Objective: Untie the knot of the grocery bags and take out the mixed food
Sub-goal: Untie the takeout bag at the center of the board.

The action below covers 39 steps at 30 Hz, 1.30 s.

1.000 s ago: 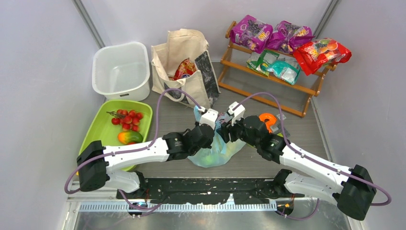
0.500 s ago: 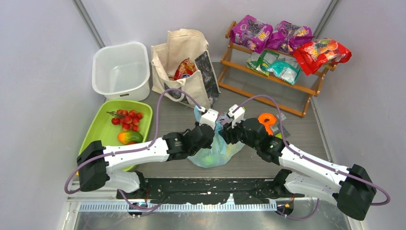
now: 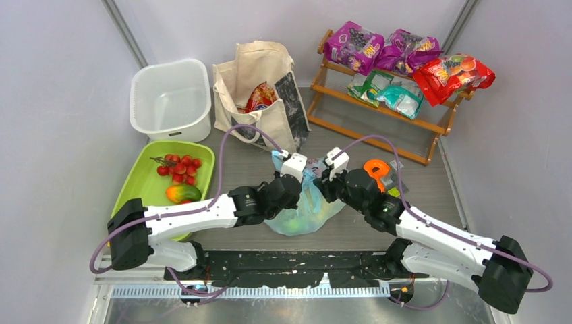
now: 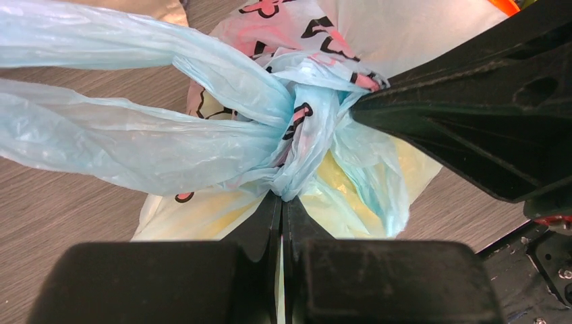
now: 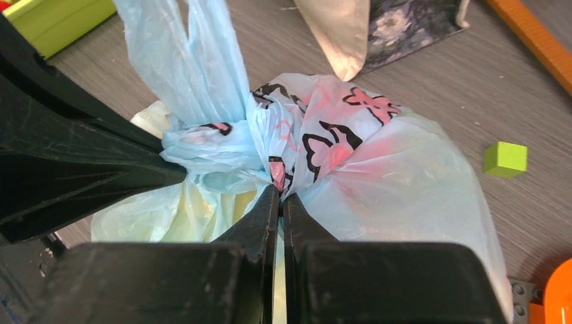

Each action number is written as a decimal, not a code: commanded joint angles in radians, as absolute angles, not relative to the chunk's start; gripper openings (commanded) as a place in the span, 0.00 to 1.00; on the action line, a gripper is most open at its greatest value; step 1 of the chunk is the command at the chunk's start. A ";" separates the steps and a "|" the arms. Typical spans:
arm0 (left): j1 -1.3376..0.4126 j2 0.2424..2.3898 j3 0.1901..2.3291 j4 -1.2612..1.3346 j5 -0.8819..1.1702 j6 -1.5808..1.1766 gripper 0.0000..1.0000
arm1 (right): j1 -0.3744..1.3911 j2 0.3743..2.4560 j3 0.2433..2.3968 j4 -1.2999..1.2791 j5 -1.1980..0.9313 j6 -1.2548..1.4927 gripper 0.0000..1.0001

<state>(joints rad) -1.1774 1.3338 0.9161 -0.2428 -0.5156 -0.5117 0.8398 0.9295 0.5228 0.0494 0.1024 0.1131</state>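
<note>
Over the tabletop (image 3: pixel 432 182), my left claw (image 4: pixel 281 197) and right claw (image 5: pixel 281 194) pinch shut on the knot (image 4: pixel 300 125), arms angled inward.

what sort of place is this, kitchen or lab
Probably a robot test cell, not a kitchen: blank walls box in a table, with a wooden rack of snack packets and a knotted light-blue bag staged as props.

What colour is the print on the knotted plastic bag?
Pink with black outlines, on the light-blue bag; right wrist view best.
</note>
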 commanded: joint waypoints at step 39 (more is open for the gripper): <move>-1.067 1.251 1.115 -0.230 -0.207 -0.120 0.55 | 0.715 0.838 0.497 0.078 0.086 0.204 0.05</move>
<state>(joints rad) -1.0760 1.2221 1.0573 -0.2142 -0.2420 -0.1436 0.7177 0.8661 0.4992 0.0486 0.0925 0.1917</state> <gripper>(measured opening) 0.556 0.075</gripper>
